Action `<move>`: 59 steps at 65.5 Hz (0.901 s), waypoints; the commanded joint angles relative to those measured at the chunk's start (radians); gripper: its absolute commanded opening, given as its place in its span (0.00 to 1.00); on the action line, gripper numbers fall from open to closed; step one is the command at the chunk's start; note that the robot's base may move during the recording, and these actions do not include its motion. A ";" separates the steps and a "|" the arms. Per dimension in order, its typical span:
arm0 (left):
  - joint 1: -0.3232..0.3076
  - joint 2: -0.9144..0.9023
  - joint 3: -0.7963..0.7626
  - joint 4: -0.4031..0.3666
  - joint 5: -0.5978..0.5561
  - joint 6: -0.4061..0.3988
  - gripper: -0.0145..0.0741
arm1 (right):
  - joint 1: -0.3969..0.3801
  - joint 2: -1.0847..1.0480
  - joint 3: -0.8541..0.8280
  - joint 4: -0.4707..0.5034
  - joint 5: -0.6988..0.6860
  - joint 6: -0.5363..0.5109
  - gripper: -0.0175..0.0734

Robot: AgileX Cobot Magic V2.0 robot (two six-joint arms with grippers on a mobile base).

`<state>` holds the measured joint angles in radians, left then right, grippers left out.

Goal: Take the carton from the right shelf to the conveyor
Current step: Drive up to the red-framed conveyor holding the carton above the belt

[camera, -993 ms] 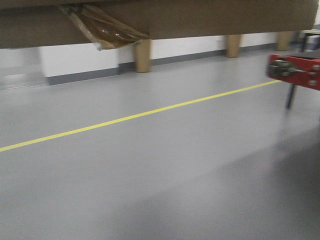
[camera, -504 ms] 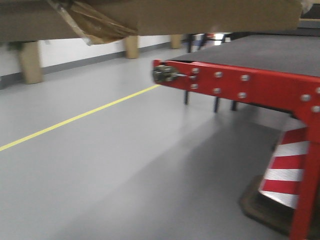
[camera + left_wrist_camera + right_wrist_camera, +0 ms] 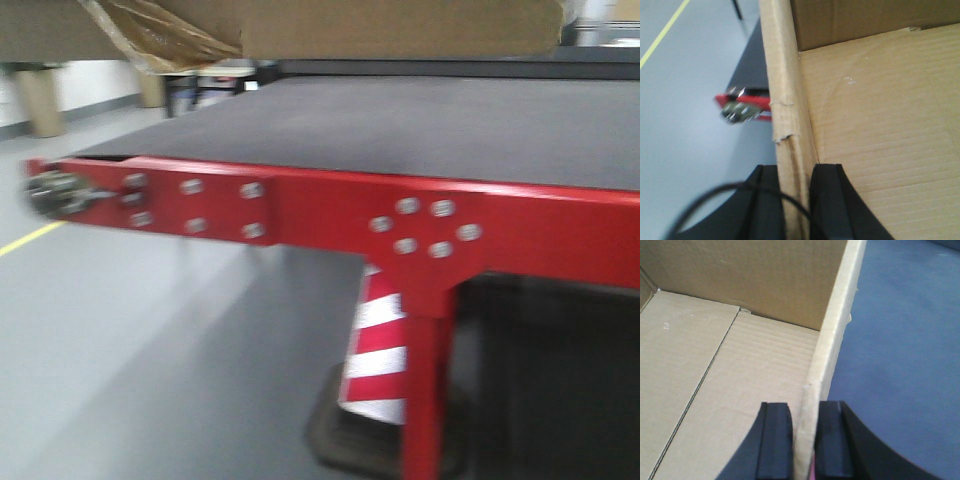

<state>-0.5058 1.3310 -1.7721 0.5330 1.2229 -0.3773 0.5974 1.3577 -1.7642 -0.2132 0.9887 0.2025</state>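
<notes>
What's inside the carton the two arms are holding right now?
Only bare cardboard floor and walls show inside the carton. The inner fingers of the left gripper and right gripper cover small patches by the walls they clamp.

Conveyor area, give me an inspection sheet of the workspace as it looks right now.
Surface: conveyor, dark belt bare; red frame along its edge.
Job's things: carton held up off the belt, open-topped, loose tape strip hanging underneath; shelf not in view.
Clutter: nothing seen.
Grippers: left gripper shut on one carton wall; right gripper shut on the opposite wall.
Cables: one black cable looping by the left gripper.
Surroundings: grey floor with yellow line; red-and-white cone beneath the frame.
</notes>
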 commanded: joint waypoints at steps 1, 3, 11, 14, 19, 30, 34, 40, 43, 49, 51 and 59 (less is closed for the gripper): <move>0.000 -0.006 -0.010 0.090 -0.021 0.007 0.14 | 0.004 -0.019 -0.010 0.013 -0.040 -0.017 0.12; 0.000 -0.006 -0.010 0.090 -0.021 0.007 0.14 | 0.004 -0.019 -0.010 0.013 -0.040 -0.017 0.12; 0.000 -0.006 -0.010 0.090 -0.021 0.007 0.14 | 0.004 -0.019 -0.010 0.013 -0.040 -0.017 0.12; 0.000 -0.006 -0.010 0.090 -0.021 0.007 0.14 | 0.004 -0.019 -0.010 0.013 -0.040 -0.017 0.12; 0.000 -0.006 -0.010 0.090 -0.021 0.007 0.14 | 0.004 -0.019 -0.010 0.013 -0.040 -0.017 0.12; 0.000 -0.006 -0.010 0.090 -0.021 0.007 0.14 | 0.004 -0.019 -0.010 0.013 -0.040 -0.017 0.12; 0.000 -0.006 -0.010 0.090 -0.021 0.007 0.14 | 0.004 -0.019 -0.010 0.013 -0.040 -0.017 0.12; 0.000 -0.006 -0.010 0.090 -0.021 0.007 0.14 | 0.004 -0.019 -0.010 0.013 -0.040 -0.017 0.12; 0.000 -0.006 -0.010 0.090 -0.021 0.007 0.14 | 0.004 -0.019 -0.010 0.013 -0.040 -0.017 0.12; 0.000 -0.006 -0.010 0.090 -0.021 0.007 0.14 | 0.004 -0.019 -0.010 0.013 -0.040 -0.017 0.12; 0.000 -0.006 -0.010 0.090 -0.021 0.007 0.14 | 0.004 -0.019 -0.010 0.013 -0.040 -0.017 0.12; 0.000 -0.006 -0.010 0.090 -0.021 0.007 0.14 | 0.004 -0.019 -0.010 0.013 -0.040 -0.017 0.12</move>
<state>-0.5081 1.3310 -1.7721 0.5380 1.2192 -0.3773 0.5992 1.3577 -1.7642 -0.2132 0.9880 0.2025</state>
